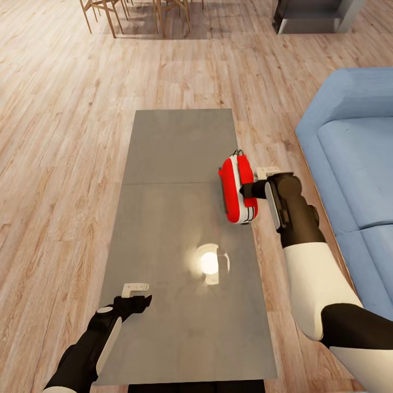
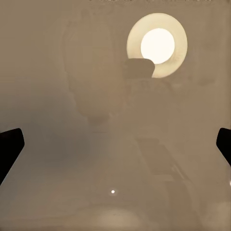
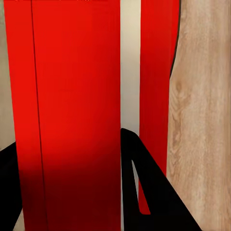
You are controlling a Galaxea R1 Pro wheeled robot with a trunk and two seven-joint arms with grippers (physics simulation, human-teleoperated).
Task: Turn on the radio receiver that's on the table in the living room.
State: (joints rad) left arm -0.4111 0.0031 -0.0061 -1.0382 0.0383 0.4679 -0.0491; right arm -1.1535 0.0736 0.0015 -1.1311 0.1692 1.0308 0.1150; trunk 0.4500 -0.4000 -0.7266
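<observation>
The right end effector (image 1: 250, 189) is closed on the radio receiver (image 1: 238, 189), its dark fingers (image 3: 144, 187) lying against the red casing on either side, with the white band (image 3: 130, 67) running up the middle of the box in the right wrist view. The radio receiver sits at the right edge of the desk (image 1: 180, 147), level with the seam across the grey top, most of it on the near side, lying lengthwise along the desk with its thin wire handle (image 1: 238, 153) pointing away from the robot (whether it rests on the surface or is lifted slightly cannot be told). The right arm reaches in from the sofa side, white forearm and black wrist over the plank floor (image 1: 65, 109). The left end effector (image 1: 137, 295) hovers over the near left part of the desk with its fingers spread wide and nothing between them; the left wrist view shows the two dark fingertips (image 2: 9, 147) at opposite edges above the bare grey top. A bright round lamp reflection (image 1: 210, 263) glows on the desk between the two arms. The light blue sofa (image 1: 355, 147) stands to the right, and wooden chair legs (image 1: 109, 13) show at the far end of the room.
</observation>
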